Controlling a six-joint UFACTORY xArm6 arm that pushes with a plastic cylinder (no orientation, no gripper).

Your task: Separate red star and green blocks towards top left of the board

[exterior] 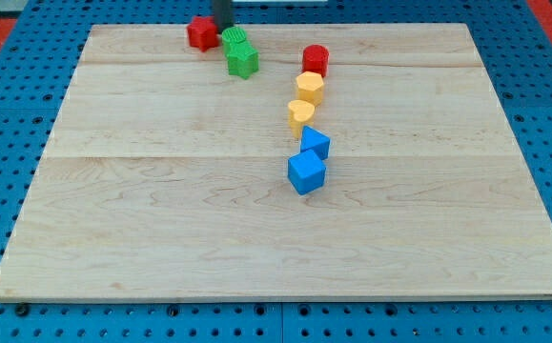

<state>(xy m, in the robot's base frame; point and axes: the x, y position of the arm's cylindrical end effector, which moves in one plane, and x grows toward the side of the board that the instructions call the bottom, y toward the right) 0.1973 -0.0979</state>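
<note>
In the camera view, our tip (222, 28) stands at the bench's (161, 238) far edge, between the red star (200, 33) on its left and two touching green blocks (240, 51) just nearer. We carry no claw, only this rod, holding nothing.

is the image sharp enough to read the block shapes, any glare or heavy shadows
Camera view: light is even, with no strong glare on the wooden board and only faint shadows. Near blocks such as the blue cube are crisp; the red star and the green blocks at the view's top are softer. My tip is a dark rod cut off by the top edge.
</note>
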